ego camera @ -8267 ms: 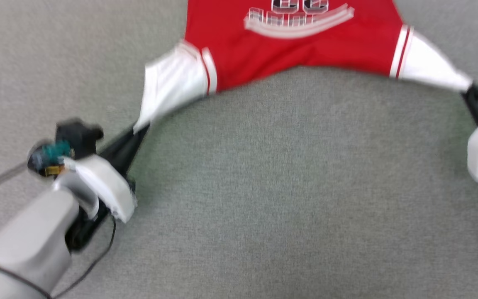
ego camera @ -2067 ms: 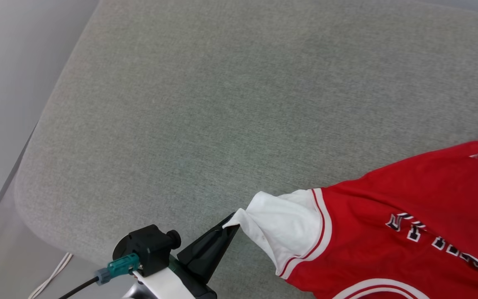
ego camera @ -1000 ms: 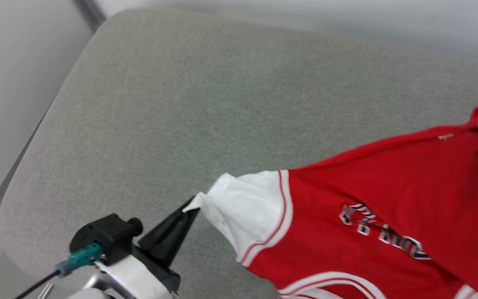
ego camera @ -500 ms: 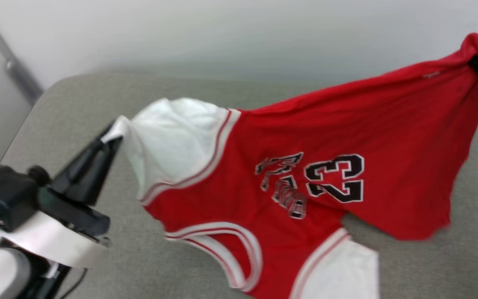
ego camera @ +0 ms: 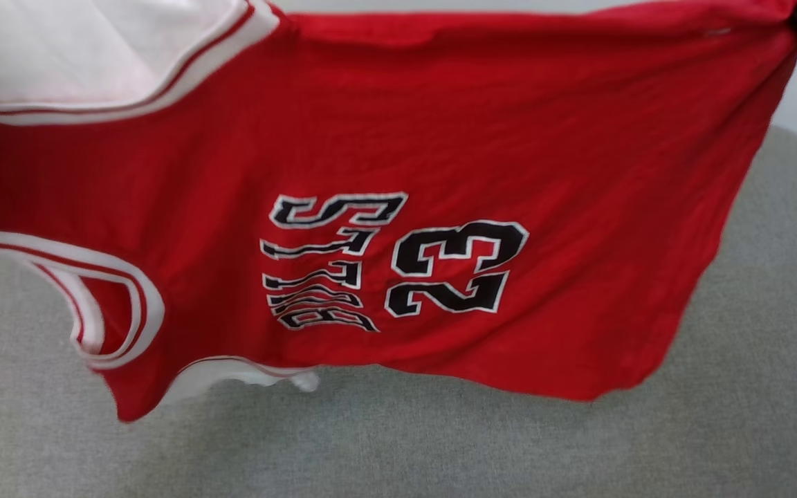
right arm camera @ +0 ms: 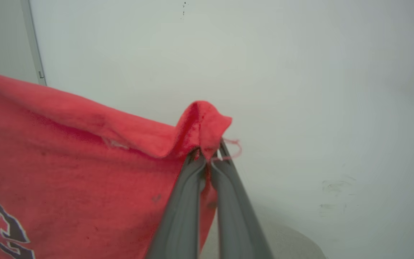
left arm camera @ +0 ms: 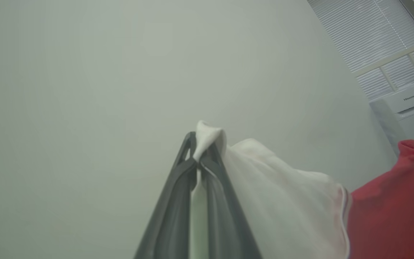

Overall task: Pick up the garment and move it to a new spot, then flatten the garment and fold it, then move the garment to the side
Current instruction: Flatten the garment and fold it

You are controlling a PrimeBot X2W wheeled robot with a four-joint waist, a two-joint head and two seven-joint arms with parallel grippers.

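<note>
**Garment.** The garment (ego camera: 440, 138) hangs in the air, spread sideways as a taut sheet above the bench (ego camera: 440, 443). Its lettering (ego camera: 329, 263) and number (ego camera: 454, 266) face the head camera. The top edge slopes down from the left hold to the right. The bottom edge hangs free, close over the middle of the bench, and whether it touches the cover cannot be told. The upper sleeve (ego camera: 59, 48) lies at the top left. The lower sleeve (ego camera: 239, 377) shows bunched behind the bottom edge.

**Holds.** The left gripper (left arm camera: 201, 158) has its jaws closed tight on the tip of the upper sleeve, with a small tuft showing past the fingertips. The right gripper (right arm camera: 208, 154) has its jaws closed tight on a red hem corner, above the bench's far right edge. A loose thread (right arm camera: 234, 147) hangs beside its tips.

**Risks, as judged.**
- Both holds take little cloth, so added tension could pull a corner free and drop that end.
- The lower sleeve may land folded under the body on lowering, leaving a lump to flatten.
</note>
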